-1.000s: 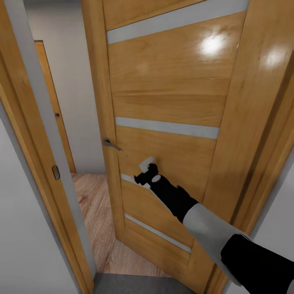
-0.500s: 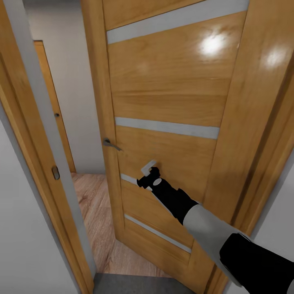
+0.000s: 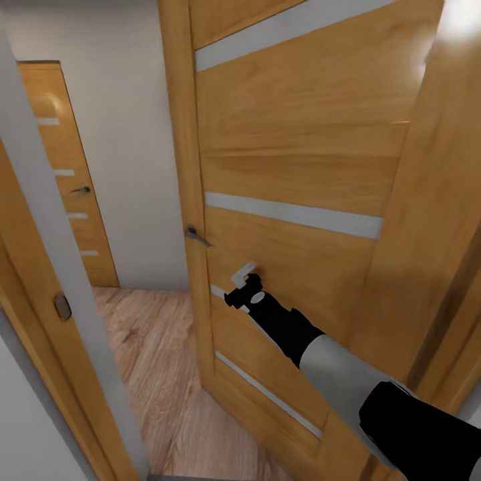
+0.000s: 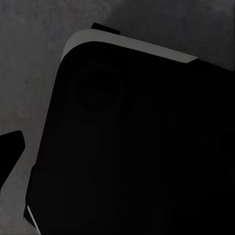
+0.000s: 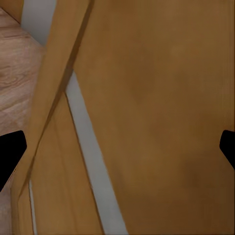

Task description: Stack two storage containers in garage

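Observation:
The two storage containers are out of view. My right gripper (image 3: 242,278) is stretched forward at the end of its black and grey arm, with its black fingers (image 3: 243,271) in front of the honey-brown wooden door (image 3: 300,147), a little below and beside the door's handle (image 3: 196,234). In the right wrist view the two black fingertips (image 5: 10,149) stand far apart at the picture's edges, open, with only the door panel (image 5: 156,98) between them. The left wrist view looks at a dark rounded part of the robot (image 4: 137,147) over grey mottled ground (image 4: 29,58).
The door stands ajar. Through the gap lies a pale wood-plank floor (image 3: 153,361), a light-grey wall (image 3: 127,133) and a second wooden door (image 3: 63,174) at the back. The door frame (image 3: 40,200) with a metal latch plate (image 3: 62,306) is close on my left.
The whole head view has shifted, so the camera has moved. The gap beside the door looks wider, showing more plank floor and the far door. The right gripper stays in front of the door.

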Controlling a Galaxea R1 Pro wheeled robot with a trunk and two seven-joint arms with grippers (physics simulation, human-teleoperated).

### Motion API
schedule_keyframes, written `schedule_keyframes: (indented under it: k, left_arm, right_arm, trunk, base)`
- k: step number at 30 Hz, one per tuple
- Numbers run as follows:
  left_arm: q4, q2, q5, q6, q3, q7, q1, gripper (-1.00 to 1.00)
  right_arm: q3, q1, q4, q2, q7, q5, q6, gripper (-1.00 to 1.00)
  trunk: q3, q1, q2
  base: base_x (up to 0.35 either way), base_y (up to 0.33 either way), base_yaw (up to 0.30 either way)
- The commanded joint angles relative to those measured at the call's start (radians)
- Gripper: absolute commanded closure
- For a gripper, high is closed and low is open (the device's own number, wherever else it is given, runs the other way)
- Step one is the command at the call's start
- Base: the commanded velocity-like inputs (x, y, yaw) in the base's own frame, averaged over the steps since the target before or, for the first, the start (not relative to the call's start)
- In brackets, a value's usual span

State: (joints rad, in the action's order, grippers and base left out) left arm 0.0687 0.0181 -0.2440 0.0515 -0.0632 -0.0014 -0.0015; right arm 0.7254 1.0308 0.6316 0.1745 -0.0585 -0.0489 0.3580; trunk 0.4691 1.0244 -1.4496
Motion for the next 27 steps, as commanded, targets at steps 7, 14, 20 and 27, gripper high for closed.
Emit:
schedule_keyframes:
  k: [7, 14, 20, 27]
  left_arm:
    - [0.000, 0.000, -0.001, 0.002, -0.007, 0.000, 0.000, -1.00]
    - [0.000, 0.000, -0.002, 0.002, -0.007, 0.000, 0.000, -1.00]
    - [0.000, 0.000, -0.002, 0.002, -0.007, 0.000, 0.000, -1.00]
    - [0.000, 0.000, -0.002, 0.002, -0.007, 0.000, 0.000, -1.00]
  right_arm:
    - [-0.001, 0.002, 0.000, 0.000, -0.018, 0.007, 0.008, -1.00]
    - [-0.001, 0.002, -0.001, 0.000, -0.080, 0.006, 0.008, -1.00]
    - [0.010, 0.002, 0.000, 0.000, -0.134, 0.015, 0.010, -1.00]
    - [0.016, 0.002, 0.000, 0.000, -0.145, 0.019, 0.010, -1.00]
  trunk:
    - [0.001, 0.001, 0.000]
    - [0.001, 0.001, 0.000]
    - [0.001, 0.001, 0.000]
    - [0.001, 0.001, 0.000]
  base:
    - [0.297, 0.000, 0.000]
    - [0.255, 0.000, 0.000]
    - [0.235, 0.000, 0.000]
    - [0.226, 0.000, 0.000]
